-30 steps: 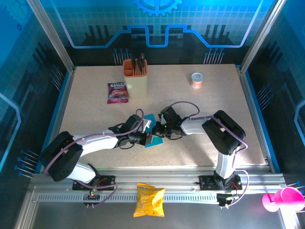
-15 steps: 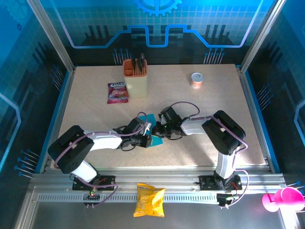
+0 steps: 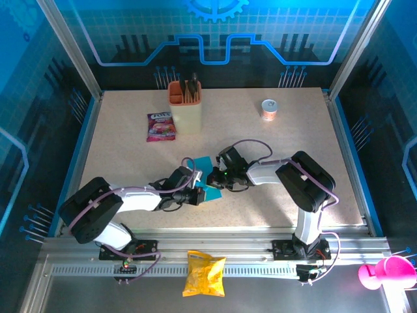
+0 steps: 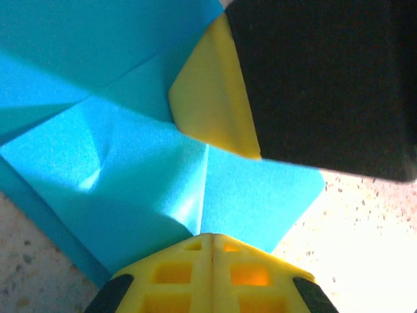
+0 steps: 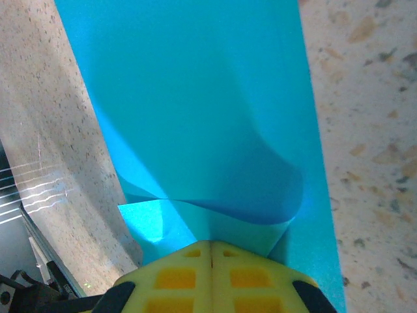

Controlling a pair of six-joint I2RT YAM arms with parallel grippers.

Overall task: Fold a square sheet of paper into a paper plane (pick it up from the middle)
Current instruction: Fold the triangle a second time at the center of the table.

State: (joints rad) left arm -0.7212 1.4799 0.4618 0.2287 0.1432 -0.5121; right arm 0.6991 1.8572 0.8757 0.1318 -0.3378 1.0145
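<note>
- Pink-purple snack packet (image 3: 161, 126): lies flat on the bench (image 3: 293, 143), just beside the holder on its left and a little nearer the arms.
- Orange-cream holder (image 3: 186, 111): our landmark. It stands upright toward the far edge of the bench, with dark utensil handles (image 3: 192, 85) sticking out of its top.
- Left gripper (image 3: 199, 193) (image 4: 210, 240): low over the bench, on the arms' side of the holder and well apart from it. We see its yellow fingertips pressed together. A raised crease of the paper runs straight into their seam, so we read it as pinching the sheet.
- Yellow crisp bag (image 3: 204, 274): lies off the bench on the metal rail between the arm bases, far nearer than the holder.
- Square sheet of paper (image 3: 206, 162) (image 4: 130, 130) (image 5: 195, 98): bright cyan and partly folded, with diagonal creases and overlapping layers. It lies on the bench between the two grippers, on the arms' side of the holder and slightly to its right. In the right wrist view one part curls up off the surface.
- Right gripper (image 3: 214, 177) (image 5: 210, 246): just right of the left gripper, fingertips together and clamped on the lifted curl of the sheet. One of its fingers (image 4: 313, 85) fills the upper right of the left wrist view.
- Small cup (image 3: 269, 109): upright, well to the right of the holder and about as far back.
- Pink object (image 3: 384, 272): off the bench, far right of the holder; we cannot tell what it is.
</note>
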